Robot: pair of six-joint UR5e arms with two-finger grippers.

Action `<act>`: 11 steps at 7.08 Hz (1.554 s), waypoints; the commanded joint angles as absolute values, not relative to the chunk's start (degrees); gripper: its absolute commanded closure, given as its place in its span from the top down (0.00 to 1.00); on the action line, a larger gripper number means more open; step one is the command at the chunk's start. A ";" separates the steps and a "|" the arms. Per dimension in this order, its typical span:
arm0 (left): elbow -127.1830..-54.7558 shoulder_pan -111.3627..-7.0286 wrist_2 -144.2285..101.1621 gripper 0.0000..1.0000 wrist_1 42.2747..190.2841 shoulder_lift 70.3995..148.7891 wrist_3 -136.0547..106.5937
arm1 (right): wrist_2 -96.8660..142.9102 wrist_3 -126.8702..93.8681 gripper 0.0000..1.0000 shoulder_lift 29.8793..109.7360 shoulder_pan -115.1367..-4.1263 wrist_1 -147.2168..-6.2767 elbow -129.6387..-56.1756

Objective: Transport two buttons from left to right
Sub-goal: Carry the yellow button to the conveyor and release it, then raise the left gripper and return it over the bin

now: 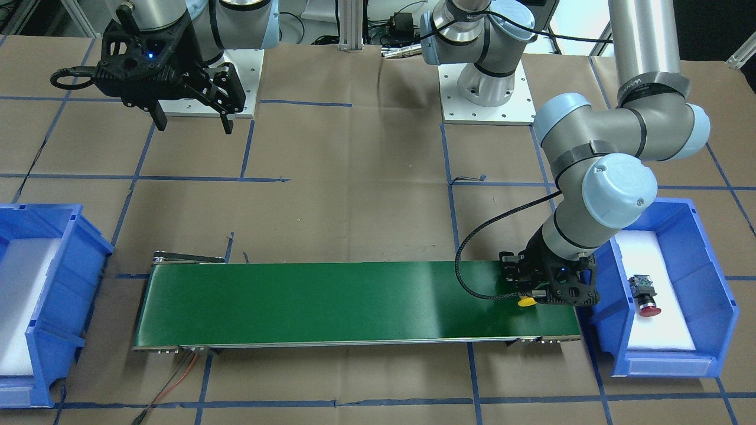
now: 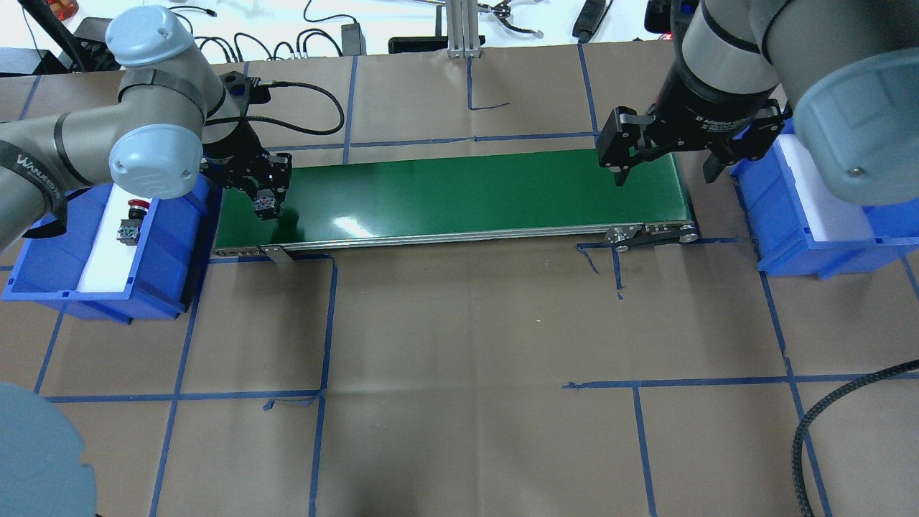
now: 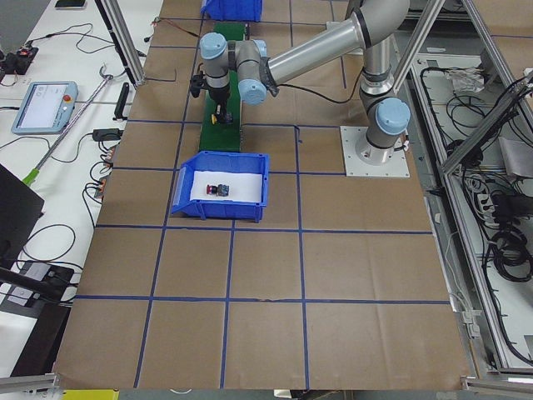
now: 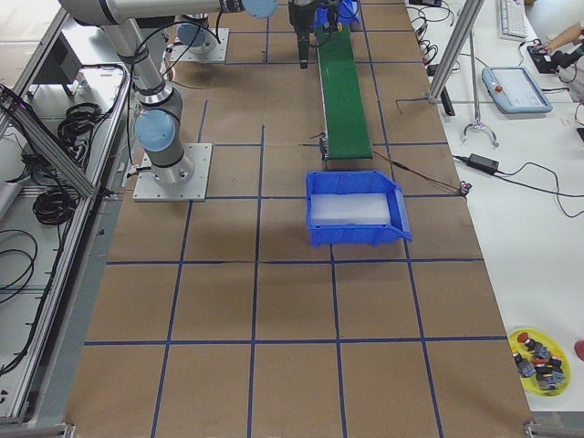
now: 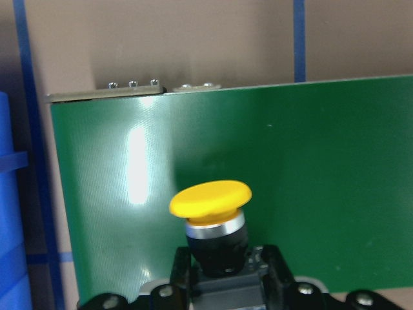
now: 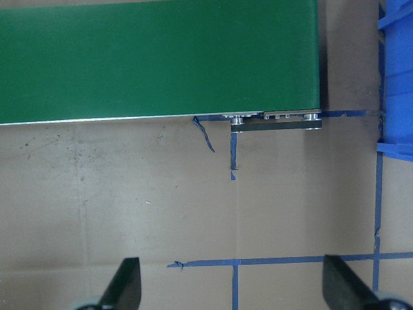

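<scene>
My left gripper (image 1: pixel 531 298) is shut on the yellow button (image 1: pixel 525 301), gripping its dark body, with the cap sticking out in the left wrist view (image 5: pixel 211 200). It holds the button low over the left end of the green conveyor belt (image 2: pixel 467 190); I cannot tell whether it touches the belt. The red button (image 2: pixel 134 219) lies on white foam in the left blue bin (image 2: pixel 43 287); it also shows in the front view (image 1: pixel 644 295). My right gripper (image 2: pixel 664 176) is open and empty, hovering by the belt's right end.
The right blue bin (image 2: pixel 790 237) with white foam stands beyond the belt's right end and shows nothing in it. Both arm bases (image 1: pixel 484 94) are bolted to the brown table marked with blue tape. A yellow dish of spare parts (image 4: pixel 538 356) sits on a side desk.
</scene>
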State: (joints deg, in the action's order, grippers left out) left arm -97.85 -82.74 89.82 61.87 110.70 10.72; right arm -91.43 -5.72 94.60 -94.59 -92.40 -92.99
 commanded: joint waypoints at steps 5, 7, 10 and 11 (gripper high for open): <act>-94.60 -82.70 89.91 1.00 61.59 109.61 10.99 | -91.49 -5.71 1.00 94.57 -94.57 -92.29 -92.99; -89.59 -82.71 90.00 1.00 69.92 106.19 10.99 | -91.49 -5.71 1.00 94.66 -94.57 -92.29 -92.99; -83.77 -81.31 90.35 1.00 81.27 102.92 11.68 | -91.41 -5.80 1.00 94.66 -94.57 -92.20 -92.99; -83.32 -80.52 90.53 1.00 81.47 102.92 11.78 | -91.49 -5.80 1.00 94.66 -94.57 -92.20 -92.99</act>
State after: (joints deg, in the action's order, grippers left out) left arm -84.28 -81.48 90.38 79.96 103.22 11.49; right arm -91.46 -5.77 94.66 -94.57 -92.20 -92.99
